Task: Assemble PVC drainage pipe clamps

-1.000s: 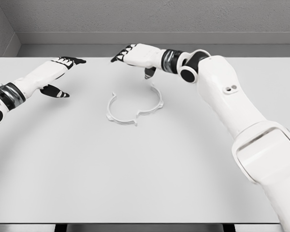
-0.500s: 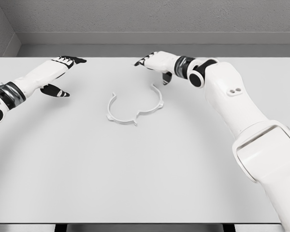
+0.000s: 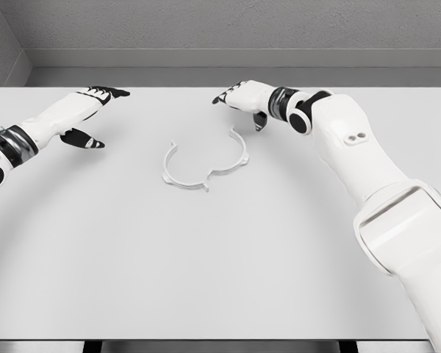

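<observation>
Grey textured walls are closing off the back and left of the scene, and a broad white table [image 3: 206, 279] is filling nearly the whole head view beneath them. Two white clamp halves are lying flat near the middle of the table, a little toward its far side. The left clamp half [image 3: 178, 170] is curving like an open C with its open side facing the other half, and the right clamp half [image 3: 235, 154] is arching the other way beside it. Their near ends are meeting at a small notched joint toward the robot, while their far ends are standing apart, so the ring is lying open at the back.

The right hand [image 3: 242, 99] is hovering just beyond the right clamp half, palm down, with its dark-tipped fingers [image 3: 220, 97] stretched out loosely toward the picture's left and its thumb hanging down toward the table. It is grasping nothing and is not touching the clamp. Its large white arm is running in from the lower right corner.

The left hand [image 3: 81, 118] is floating over the far left part of the table, well apart from both clamp halves. Its fingers are lying extended and relaxed, thumb splayed below, and it is carrying nothing.
</observation>
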`<state>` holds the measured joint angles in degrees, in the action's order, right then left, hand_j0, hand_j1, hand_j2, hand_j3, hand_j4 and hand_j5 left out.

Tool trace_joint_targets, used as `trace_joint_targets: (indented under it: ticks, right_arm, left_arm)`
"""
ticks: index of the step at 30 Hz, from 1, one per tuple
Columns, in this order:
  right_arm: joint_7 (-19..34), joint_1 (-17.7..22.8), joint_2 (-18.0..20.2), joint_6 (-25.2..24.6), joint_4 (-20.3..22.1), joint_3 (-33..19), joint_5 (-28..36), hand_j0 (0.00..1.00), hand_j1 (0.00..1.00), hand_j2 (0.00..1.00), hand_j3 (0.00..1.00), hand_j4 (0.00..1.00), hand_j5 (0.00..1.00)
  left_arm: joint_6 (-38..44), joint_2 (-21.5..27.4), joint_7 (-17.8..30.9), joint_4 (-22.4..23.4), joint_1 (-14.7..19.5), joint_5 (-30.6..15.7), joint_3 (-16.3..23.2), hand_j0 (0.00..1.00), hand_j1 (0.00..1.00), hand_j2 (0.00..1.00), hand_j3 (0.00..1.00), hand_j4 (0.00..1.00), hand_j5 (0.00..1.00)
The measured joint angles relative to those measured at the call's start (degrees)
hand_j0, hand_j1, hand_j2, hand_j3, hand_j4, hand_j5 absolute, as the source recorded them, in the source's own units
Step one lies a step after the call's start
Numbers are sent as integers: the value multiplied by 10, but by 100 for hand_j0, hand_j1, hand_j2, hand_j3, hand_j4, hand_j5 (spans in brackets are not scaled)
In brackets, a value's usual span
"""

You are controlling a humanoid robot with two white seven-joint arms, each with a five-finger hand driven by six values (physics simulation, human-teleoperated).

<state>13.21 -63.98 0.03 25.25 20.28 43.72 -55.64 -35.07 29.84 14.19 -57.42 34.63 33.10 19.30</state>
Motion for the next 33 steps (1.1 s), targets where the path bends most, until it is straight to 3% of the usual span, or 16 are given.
trace_joint_targets:
  ticks: [5, 14, 24, 33]
  right_arm:
    - [0, -1, 0, 1, 7, 7, 0, 100, 100, 100, 100, 100, 100]
    - [6, 4, 0, 6, 66, 37, 5, 100, 100, 100, 100, 100, 100]
    - [4, 6, 0, 6, 36, 51, 2, 100, 100, 100, 100, 100, 100]
    - [6, 9, 0, 26, 56, 72, 4, 100, 100, 100, 100, 100, 100]
  left_arm:
    - [0, 0, 0, 0, 0, 0, -1, 100, 100, 100, 100, 100, 100]
    - [0, 0, 0, 4, 1, 0, -1, 100, 100, 100, 100, 100, 100]
    - [0, 0, 0, 6, 1, 0, 0, 100, 100, 100, 100, 100, 100]
    - [0, 0, 0, 6, 1, 0, 0, 100, 100, 100, 100, 100, 100]
